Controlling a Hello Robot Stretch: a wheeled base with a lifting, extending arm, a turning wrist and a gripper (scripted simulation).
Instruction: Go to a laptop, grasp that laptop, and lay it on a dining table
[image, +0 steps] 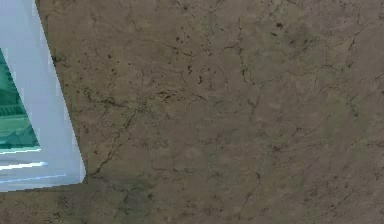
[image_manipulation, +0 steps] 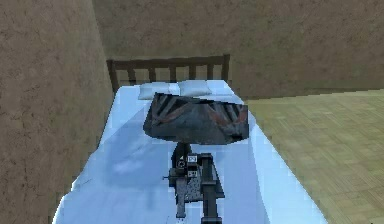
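In the forward view, a white-framed panel is cut off by the left edge. In the arm side view, a dark slab hides part of the pillows. The gripper ends against the slab, so I can't tell whether it holds anything. The bed and the arm run off the bottom edge

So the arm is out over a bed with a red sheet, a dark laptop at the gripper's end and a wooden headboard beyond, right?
No: the arm side view shows the sheet pale blue, not red. The rest holds: arm out over the bed, dark laptop at the gripper's end, wooden headboard beyond.
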